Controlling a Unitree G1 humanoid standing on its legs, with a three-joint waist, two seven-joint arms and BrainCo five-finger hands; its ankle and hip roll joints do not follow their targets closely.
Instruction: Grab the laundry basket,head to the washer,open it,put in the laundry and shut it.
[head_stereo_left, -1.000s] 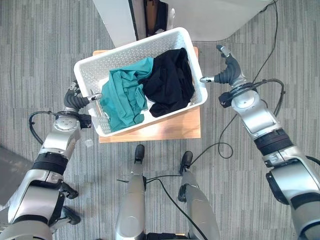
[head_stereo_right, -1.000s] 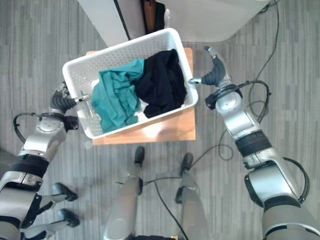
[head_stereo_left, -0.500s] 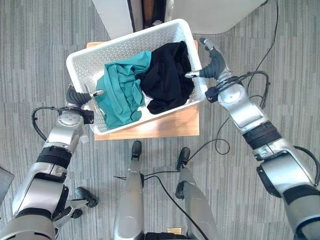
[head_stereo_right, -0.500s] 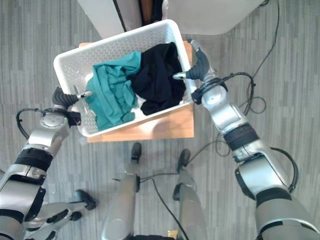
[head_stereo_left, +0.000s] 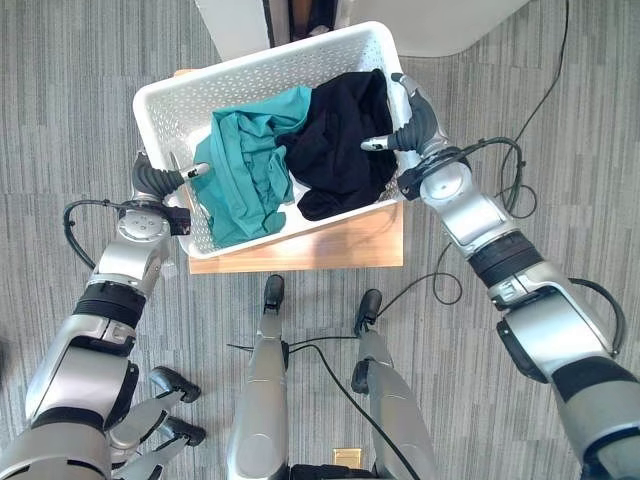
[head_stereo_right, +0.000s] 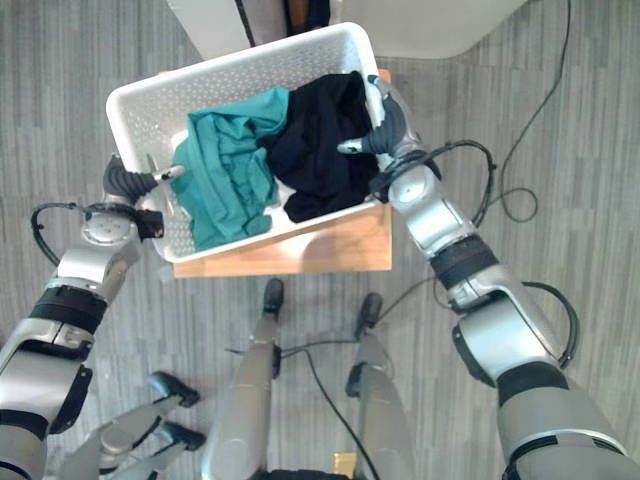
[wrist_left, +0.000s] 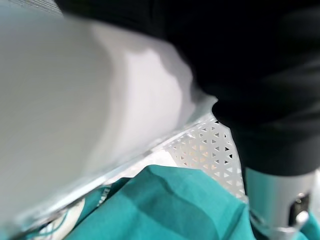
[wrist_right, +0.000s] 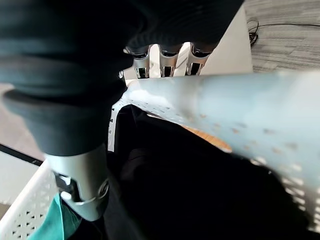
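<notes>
The white laundry basket (head_stereo_left: 190, 95) sits on the wooden counter (head_stereo_left: 330, 245) between both hands. Left hand (head_stereo_left: 160, 180) and right hand (head_stereo_left: 412, 125) each sit open at an end rim, thumb inside. Stiff, light plastic (soft clothes may shift), so lift level by the rims.

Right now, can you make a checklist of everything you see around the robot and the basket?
Surface: a small wooden table under the basket, on grey striped carpet.
Job's things: white laundry basket on the table, holding a teal garment and a black garment.
Clutter: nothing seen.
Hands: left hand at the basket's left end with its thumb over the rim; right hand at the right end, thumb inside and fingers outside the wall.
Cables: a black cable runs over the carpet on the right.
Surroundings: white units beyond the basket, with a dark gap between them.
</notes>
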